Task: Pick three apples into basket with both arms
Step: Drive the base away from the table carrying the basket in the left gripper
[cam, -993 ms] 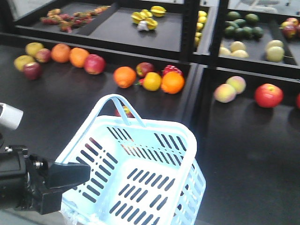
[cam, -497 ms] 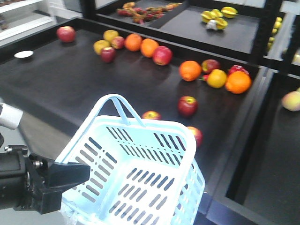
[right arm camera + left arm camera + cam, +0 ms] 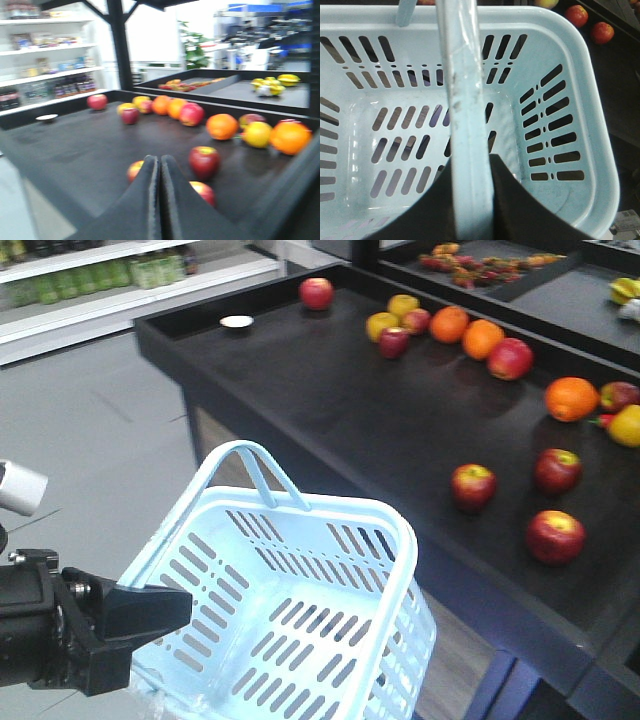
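Right wrist view shows the right hand closed and empty, so unopened it may push the three apples rolling, while the left hand grips the basket handle.

Three dark red apples sit loose, close together, on black counter. Pale blue slotted basket empty, upright, beside counter's front edge.

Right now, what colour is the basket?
The basket is pale blue-white, clearest in the left wrist view.
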Controlling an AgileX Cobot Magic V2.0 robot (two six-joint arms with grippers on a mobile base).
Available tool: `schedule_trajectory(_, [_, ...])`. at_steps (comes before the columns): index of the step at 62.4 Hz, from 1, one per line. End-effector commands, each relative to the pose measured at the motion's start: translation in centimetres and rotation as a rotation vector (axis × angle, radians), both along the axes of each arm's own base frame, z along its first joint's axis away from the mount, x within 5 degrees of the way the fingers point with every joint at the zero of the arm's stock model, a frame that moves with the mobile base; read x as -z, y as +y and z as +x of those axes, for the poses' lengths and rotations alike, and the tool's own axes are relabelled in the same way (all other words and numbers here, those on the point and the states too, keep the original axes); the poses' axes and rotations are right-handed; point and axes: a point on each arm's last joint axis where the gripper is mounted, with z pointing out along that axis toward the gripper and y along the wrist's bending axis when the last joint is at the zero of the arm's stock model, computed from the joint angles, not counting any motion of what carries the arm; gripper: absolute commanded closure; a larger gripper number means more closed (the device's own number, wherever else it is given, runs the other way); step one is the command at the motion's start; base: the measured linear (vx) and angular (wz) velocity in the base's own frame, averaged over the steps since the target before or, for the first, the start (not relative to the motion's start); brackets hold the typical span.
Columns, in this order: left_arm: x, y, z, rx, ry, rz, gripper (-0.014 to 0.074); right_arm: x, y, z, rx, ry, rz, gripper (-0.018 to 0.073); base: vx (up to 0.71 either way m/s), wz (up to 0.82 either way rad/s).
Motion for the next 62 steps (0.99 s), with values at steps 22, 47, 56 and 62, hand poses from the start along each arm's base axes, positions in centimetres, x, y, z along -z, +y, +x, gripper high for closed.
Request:
schedule_trajectory(22, [-1.74, -0.06, 0.11, -0.037, -0.049, -0.082, 0.0603, -0.24, 0.05, -0.06, -0.002, -0.065, -0.023, 0.0564, -0.14, 0.53])
schedule_trajectory(47, [-1.72, -0.07, 0.07, -0.033, -0.046, -0.081, 0.0603, -0.24, 0.05, -0.06, -0.002, -0.065, -0.023, 0.0564, -0.09, 0.46])
schedule_trajectory(56, [-1.72, -0.07, 0.07, -0.033, -0.046, -0.081, 0.0603, -0.24, 0.05, -0.06, -0.002, -0.065, -0.023, 0.0564, -0.02, 0.57])
schedule_trajectory(62, [-1.72, -0.07, 0.07, -0.033, -0.046, -0.081, 0.0603, -0.24, 0.05, -0.06, -0.002, -0.065, -0.023, 0.0564, 0.02, 0.67])
